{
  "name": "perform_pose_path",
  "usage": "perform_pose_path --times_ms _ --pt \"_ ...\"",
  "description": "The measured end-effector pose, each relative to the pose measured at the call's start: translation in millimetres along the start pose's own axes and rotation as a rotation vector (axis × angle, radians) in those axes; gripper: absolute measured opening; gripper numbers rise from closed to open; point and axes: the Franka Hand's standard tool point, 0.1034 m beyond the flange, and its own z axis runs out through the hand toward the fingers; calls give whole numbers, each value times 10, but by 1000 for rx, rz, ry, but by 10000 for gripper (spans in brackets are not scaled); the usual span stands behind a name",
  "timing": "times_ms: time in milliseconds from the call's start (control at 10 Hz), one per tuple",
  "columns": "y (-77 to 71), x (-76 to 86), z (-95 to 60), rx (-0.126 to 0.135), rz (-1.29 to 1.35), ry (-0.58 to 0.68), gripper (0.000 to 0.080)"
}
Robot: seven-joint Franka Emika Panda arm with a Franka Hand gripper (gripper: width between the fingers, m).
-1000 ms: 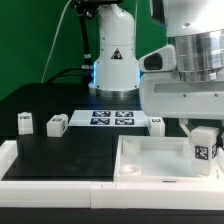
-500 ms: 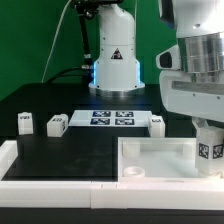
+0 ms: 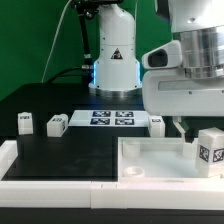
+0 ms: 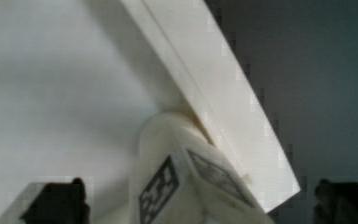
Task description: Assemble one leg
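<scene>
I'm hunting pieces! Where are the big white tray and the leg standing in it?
Small white blocky plastic leg [image 3: 210,151], exterior view, tagged face.
Large white square tabletop [image 3: 150,156], exterior view, bare floor.

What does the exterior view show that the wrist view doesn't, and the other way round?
Only the exterior view: the arm's base, the marker board, three spare legs lying on the black table, and most of the tabletop.
Only the wrist view: the gripper from close up, its dark fingertips wide apart and touching nothing.
Both: the tagged leg standing at the tabletop's rim.
</scene>
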Motion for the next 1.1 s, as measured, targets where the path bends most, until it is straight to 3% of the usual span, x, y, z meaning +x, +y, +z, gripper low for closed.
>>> perform_pose_path --times_ms 200,500,800,1000,1100 --pt "-14 44 -23 -20 -342 10 649" --pt "-85 76 -42 -91 -811 45 649" --pt "-63 87 -43 -93 -879 42 649" --pt "-61 87 -43 -93 -879 41 380" --pt "-61 88 -43 -93 -879 42 380"
